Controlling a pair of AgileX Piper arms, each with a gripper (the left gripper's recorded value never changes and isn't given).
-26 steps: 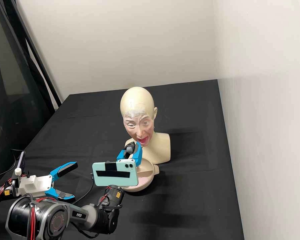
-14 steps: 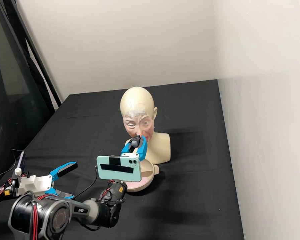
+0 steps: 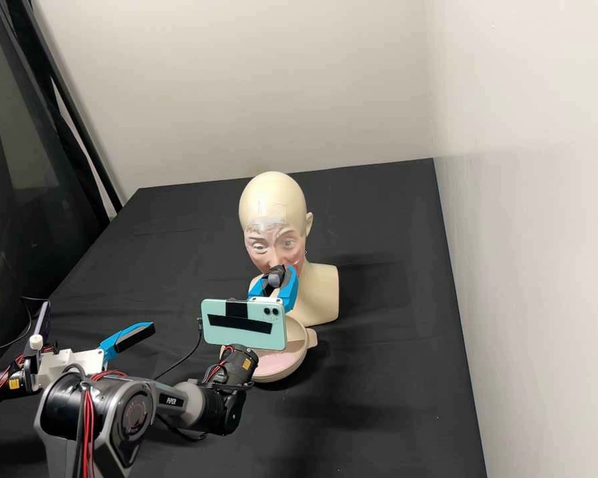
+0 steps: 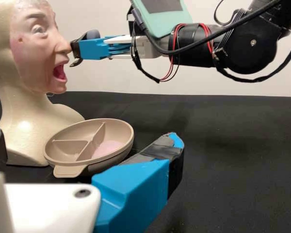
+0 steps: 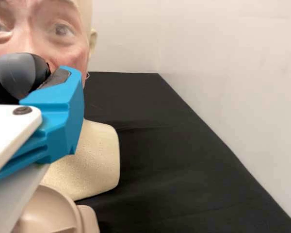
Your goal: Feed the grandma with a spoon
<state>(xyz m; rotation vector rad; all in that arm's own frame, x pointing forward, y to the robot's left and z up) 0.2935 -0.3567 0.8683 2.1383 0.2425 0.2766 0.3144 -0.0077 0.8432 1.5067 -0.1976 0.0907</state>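
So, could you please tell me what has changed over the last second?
The right pincer, shut on the dark spoon, rose from above the bowl and advanced to the mannequin head, ending by its nose and open mouth. The left pincer stayed open and low; bowl and head kept their places.

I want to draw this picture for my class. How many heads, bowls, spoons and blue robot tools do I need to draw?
Grandma head: 1
Bowl: 1
Spoon: 1
Blue-fingered tools: 2, the left tool and the right tool
Total: 5
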